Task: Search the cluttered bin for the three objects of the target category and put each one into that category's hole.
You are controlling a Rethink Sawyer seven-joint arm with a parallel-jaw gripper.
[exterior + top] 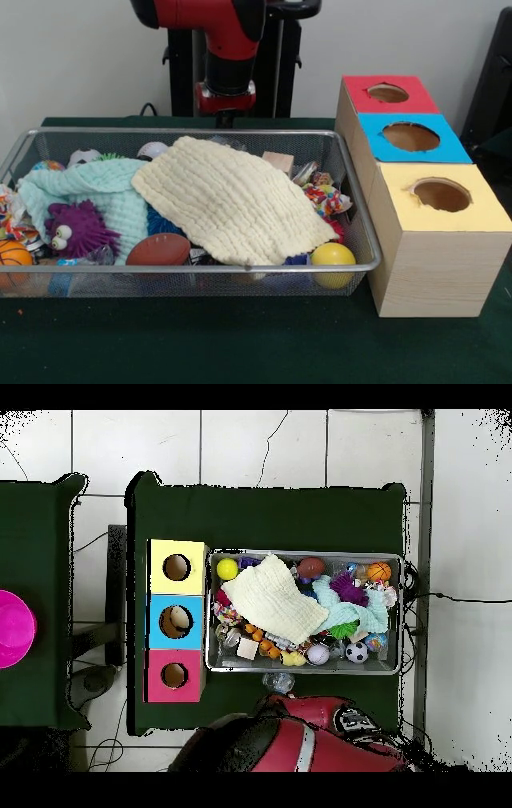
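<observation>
Front view: bin [352, 268] on table [240, 344], cream cloth [232, 200] over toys; yellow ball [333, 256] at corner near yellow-topped box [448, 240]. Tool [226, 120] behind bin; grip state unclear.

A wire mesh bin [192, 136] is sitting across the left and centre of the frame, and a cream cloth [232, 200] is lying over its middle, overlapping a mint cloth [96, 188] at left. A purple googly-eyed toy [76, 228], a brown football [158, 250] and a yellow ball [333, 258] are showing along the bin's lower edge. At right, red [388, 94], blue [410, 138] and yellow [442, 196] hole boxes are standing in a row. The red arm [228, 48] is hanging at top centre.
</observation>
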